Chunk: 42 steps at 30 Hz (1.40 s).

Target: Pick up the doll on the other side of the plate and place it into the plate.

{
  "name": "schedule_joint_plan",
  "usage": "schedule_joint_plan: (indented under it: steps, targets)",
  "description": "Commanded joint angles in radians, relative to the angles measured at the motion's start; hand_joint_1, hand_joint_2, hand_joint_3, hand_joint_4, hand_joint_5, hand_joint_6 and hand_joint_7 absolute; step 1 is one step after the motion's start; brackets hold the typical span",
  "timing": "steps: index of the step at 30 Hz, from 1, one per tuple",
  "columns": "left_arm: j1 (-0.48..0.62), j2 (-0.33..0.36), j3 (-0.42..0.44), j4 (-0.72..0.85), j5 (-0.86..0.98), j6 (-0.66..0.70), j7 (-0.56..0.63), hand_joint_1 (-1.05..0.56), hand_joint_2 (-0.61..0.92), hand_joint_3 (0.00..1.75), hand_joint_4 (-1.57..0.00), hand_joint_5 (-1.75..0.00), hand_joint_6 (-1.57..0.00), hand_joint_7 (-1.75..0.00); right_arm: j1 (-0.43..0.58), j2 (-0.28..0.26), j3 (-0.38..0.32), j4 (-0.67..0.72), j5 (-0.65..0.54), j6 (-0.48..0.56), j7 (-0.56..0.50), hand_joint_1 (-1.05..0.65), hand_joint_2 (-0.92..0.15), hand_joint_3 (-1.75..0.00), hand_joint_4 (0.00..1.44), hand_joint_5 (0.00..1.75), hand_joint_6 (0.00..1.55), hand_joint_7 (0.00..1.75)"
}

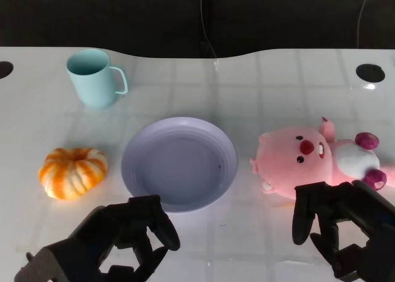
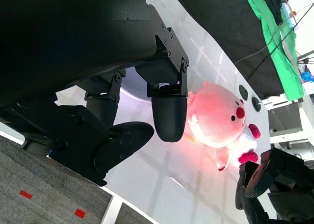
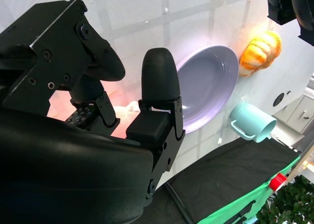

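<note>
the pink doll [image 1: 311, 160] lies on the surface just right of the empty plate [image 1: 179, 163], so the right hand [image 1: 342, 223] hovers beside it, fingers apart and holding nothing. the left hand [image 1: 133, 232] waits near the plate's rim, fingers seemingly loosely curled, also empty. no readable writing anywhere.

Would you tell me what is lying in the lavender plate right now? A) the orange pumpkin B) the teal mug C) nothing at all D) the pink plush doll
C: the plate shows only its bare inside, while the pink plush doll lies on the table beside it, near the right robot hand, and the pumpkin and teal mug also sit on the table.
</note>
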Motion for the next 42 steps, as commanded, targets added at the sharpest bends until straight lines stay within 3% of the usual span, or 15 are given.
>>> schedule_joint_plan:
  steps: [1, 25, 32, 37, 42]
  targets:
    - [-0.005, 0.011, 0.003, 0.000, -0.003, 0.003, -0.002, -0.15, 0.54, 1.07, -0.62, -1.75, -0.66, -1.39, -0.008, -0.019, -0.003, 0.009, -0.009, 0.001, 0.000, 0.09, -0.32, -1.45, 0.88, 1.75, 0.81, 1.51]
    - [-0.005, 0.010, 0.005, 0.007, -0.005, -0.007, -0.002, -0.14, 0.55, 1.05, -0.61, -1.74, -0.65, -1.39, -0.010, -0.013, -0.007, 0.006, -0.010, 0.014, 0.001, 0.09, -0.31, -1.44, 0.87, 1.75, 0.80, 1.49]
    - [-0.006, 0.014, 0.006, 0.011, -0.005, -0.007, -0.005, -0.14, 0.55, 1.06, -0.61, -1.75, -0.65, -1.39, -0.015, 0.002, -0.028, -0.013, 0.001, 0.043, -0.018, 0.12, -0.43, -1.22, 0.77, 1.48, 0.76, 1.23]
    - [-0.009, 0.014, 0.006, 0.019, -0.004, -0.014, -0.006, -0.15, 0.55, 1.04, -0.62, -1.75, -0.65, -1.40, -0.021, 0.011, -0.052, -0.024, -0.010, 0.021, -0.067, 0.08, -0.48, -0.95, 0.72, 1.18, 0.68, 0.83]
    - [-0.008, 0.014, 0.004, 0.017, -0.003, -0.010, -0.005, -0.16, 0.55, 1.04, -0.62, -1.75, -0.65, -1.40, -0.037, 0.014, -0.087, -0.040, -0.006, 0.002, -0.110, -0.06, -0.55, -0.73, 0.58, 1.06, 0.53, 0.53]
